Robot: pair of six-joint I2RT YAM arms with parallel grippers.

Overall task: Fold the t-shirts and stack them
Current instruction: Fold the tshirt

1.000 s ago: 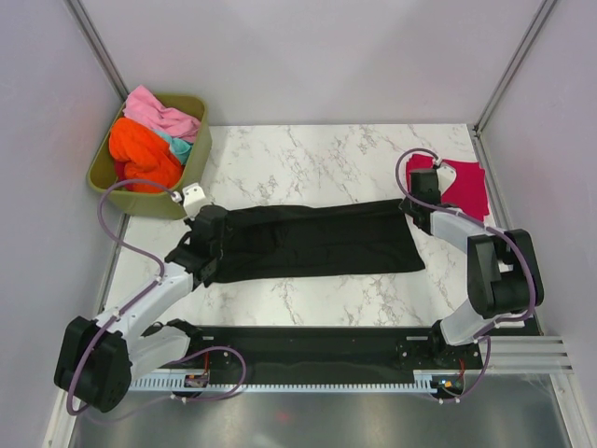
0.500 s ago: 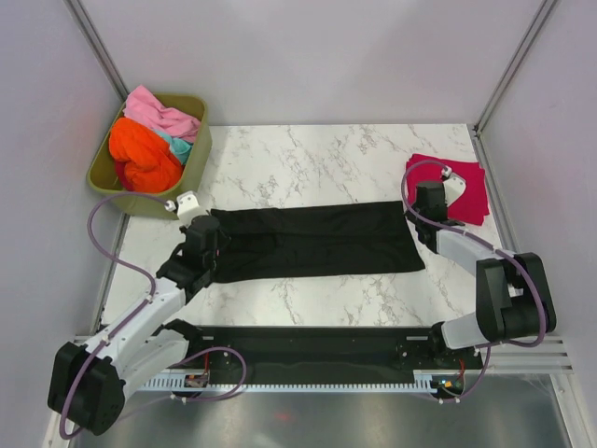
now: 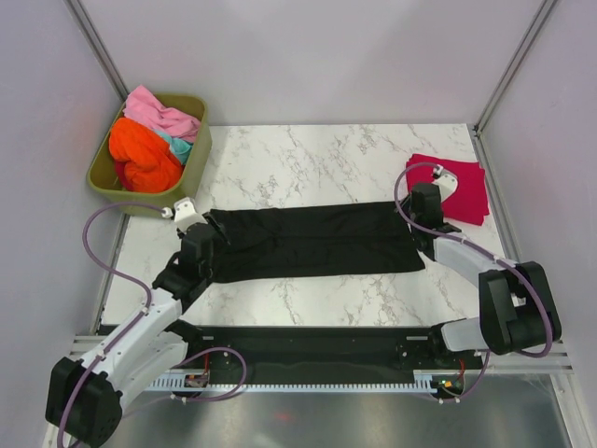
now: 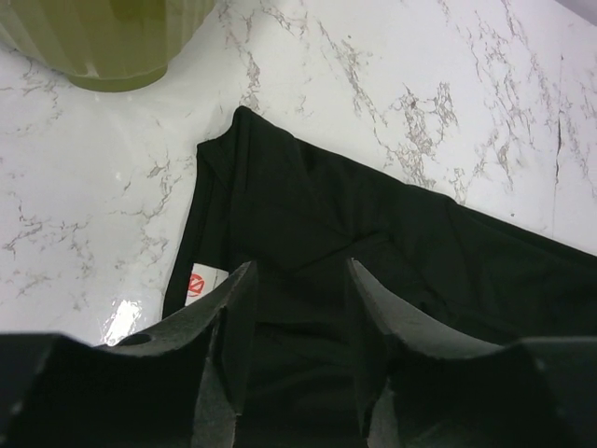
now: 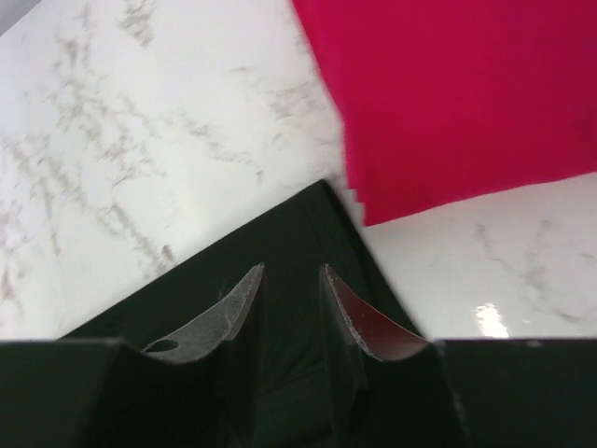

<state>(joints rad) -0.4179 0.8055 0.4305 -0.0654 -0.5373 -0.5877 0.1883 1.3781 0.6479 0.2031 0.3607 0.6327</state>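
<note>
While the black t-shirt [image 3: 312, 241] lies flat on the table [image 3: 308, 159], I see my left end effector [image 4: 299, 265] parted over its label end. The right end effector [image 5: 290, 269] is narrow, and I cannot tell whether it grips.

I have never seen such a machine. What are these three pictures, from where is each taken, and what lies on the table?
The machine is two robot arms, a left arm and a right arm, bolted at the near edge of a marble table. The wide picture looks down from above and behind them. The other two come from cameras on the wrists, so each shows its own fingers: the left gripper and the right gripper. A black t-shirt lies flat between them; each gripper is over one end, fingers apart, apparently gripping nothing. A folded red t-shirt lies far right. An olive tub far left holds more crumpled shirts.
</note>
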